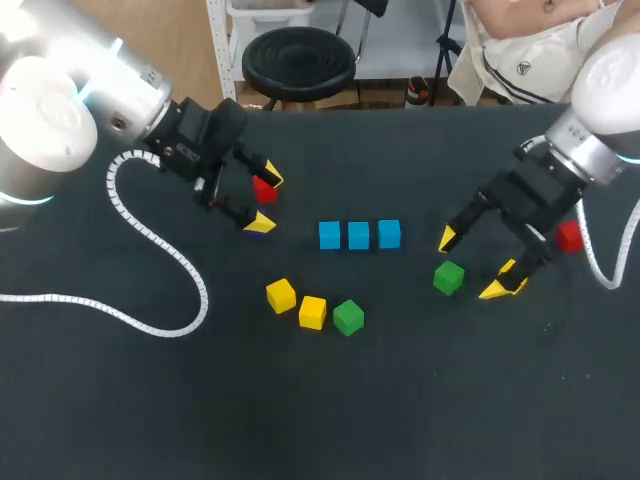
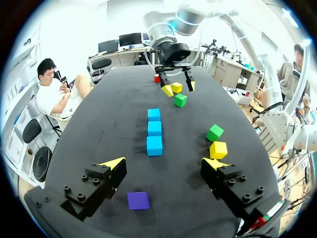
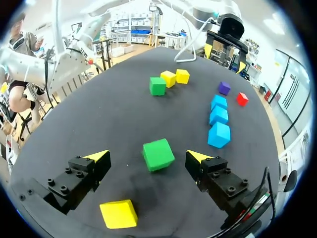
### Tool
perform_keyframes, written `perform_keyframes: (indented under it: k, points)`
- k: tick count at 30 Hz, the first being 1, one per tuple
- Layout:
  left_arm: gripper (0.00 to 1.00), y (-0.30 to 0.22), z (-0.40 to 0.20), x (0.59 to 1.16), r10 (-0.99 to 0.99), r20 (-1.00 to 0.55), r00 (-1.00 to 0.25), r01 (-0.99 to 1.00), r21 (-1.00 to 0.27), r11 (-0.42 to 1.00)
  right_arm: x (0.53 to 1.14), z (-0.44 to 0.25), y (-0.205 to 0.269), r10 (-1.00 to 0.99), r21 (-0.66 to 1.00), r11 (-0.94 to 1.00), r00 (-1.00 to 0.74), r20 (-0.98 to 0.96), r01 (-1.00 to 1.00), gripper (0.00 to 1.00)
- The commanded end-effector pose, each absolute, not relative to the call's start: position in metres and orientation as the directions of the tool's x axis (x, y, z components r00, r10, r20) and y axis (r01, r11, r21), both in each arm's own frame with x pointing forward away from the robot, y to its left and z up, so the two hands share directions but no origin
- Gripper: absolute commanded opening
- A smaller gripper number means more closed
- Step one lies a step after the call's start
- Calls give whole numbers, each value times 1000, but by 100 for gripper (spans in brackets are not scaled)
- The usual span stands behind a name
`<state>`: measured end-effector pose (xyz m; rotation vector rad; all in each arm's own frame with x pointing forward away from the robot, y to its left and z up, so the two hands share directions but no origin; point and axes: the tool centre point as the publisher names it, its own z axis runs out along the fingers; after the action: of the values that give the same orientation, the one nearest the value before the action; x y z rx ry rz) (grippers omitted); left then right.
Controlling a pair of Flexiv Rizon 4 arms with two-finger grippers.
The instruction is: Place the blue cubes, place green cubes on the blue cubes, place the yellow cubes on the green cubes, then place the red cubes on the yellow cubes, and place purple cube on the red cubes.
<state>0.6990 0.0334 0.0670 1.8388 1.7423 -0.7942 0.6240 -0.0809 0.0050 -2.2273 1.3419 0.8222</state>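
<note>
Blue cubes (image 1: 358, 235) sit in a row mid-table. My right gripper (image 1: 472, 264) is spread wide around a green cube (image 1: 448, 277) at 4 o'clock of the row, not gripping; lined up to pick, I'd say. My left gripper (image 1: 266, 201) waits unclenched at 10 o'clock, with the purple cube (image 2: 138, 200) loose between its fingers.

- Left gripper (image 2: 163, 166), fingers spread, over the black table (image 2: 99, 124); small purple cube (image 2: 138, 200) between them.
- Three blue cubes (image 2: 154, 129) in a row ahead.
- Green cube (image 2: 214, 132) and yellow cube (image 2: 218, 149) near one fingertip.
- Far: right gripper (image 2: 177, 87), perhaps over a second yellow cube (image 2: 176, 88).
</note>
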Motion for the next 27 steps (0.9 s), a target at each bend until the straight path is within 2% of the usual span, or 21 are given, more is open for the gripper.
perform_keyframes:
  k: [1, 15, 16, 17, 19, 23, 25, 27]
  points:
    - [100, 34, 67, 698, 715, -699, 22, 996, -43, -73, 641, 2, -76, -624, -31, -483, 369, -689, -875, 100]
    - [100, 34, 67, 698, 715, -699, 22, 996, -43, -73, 649, -13, -69, -591, -27, -487, 352, -726, -873, 100]
    - [100, 34, 67, 698, 715, -699, 22, 996, -43, -73, 649, -14, -68, -590, -27, -488, 353, -726, -872, 80]
    - [100, 34, 67, 698, 715, -699, 22, 996, -43, -73, 649, -13, -67, -588, -29, -491, 355, -727, -871, 49]
    - [100, 34, 67, 698, 715, -699, 22, 996, -43, -73, 649, -13, -66, -583, -34, -495, 361, -728, -868, 35]
    - [100, 34, 67, 698, 715, -699, 22, 996, -43, -73, 648, -12, -66, -582, -38, -498, 366, -726, -866, 18]
    - [100, 34, 67, 698, 715, -699, 22, 996, -43, -73, 647, -12, -66, -580, -41, -499, 370, -726, -865, 0]
    - [100, 34, 67, 698, 715, -699, 22, 996, -43, -73, 646, -12, -66, -581, -44, -500, 372, -724, -865, 0]
